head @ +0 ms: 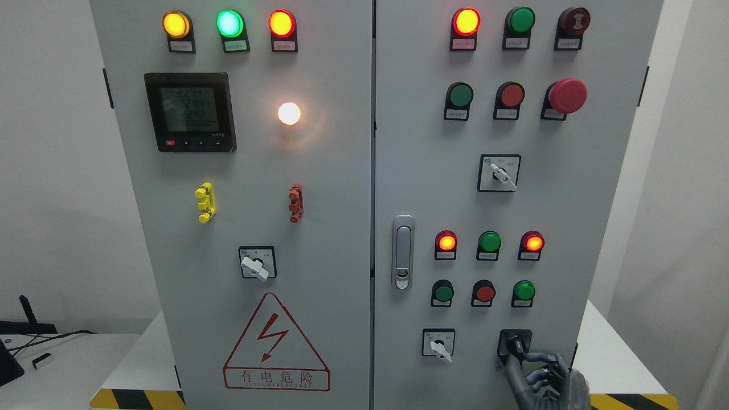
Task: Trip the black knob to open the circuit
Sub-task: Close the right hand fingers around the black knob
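Fingers [538, 357] of the right hand [544, 378], dark grey and jointed, curl in from the lower right corner and close on the black knob [517, 345]; the topmost finger lies across the knob's lower right side, touching it. The knob sits in a black square plate at the bottom right of the right door [569, 228], its narrow handle tilted slightly off upright. Just left of it on the same row is a white knob [439, 348] in a white plate, pointing down and right.

Above them run rows of round lamps and buttons: a lit red lamp [446, 242], a green one and another lit red, then green, red and green buttons below. Higher still stands a red mushroom button [567, 95]. A silver latch [402, 251] sits at the door's left edge.

The cabinet is smooth, matt grey metal with two doors. The left door [319, 256] carries a dark meter [189, 111], a glowing white lamp and a red triangle warning sign [277, 343]. The cabinet stands on a white table [609, 353] with a yellow-and-black striped edge, against plain white walls.
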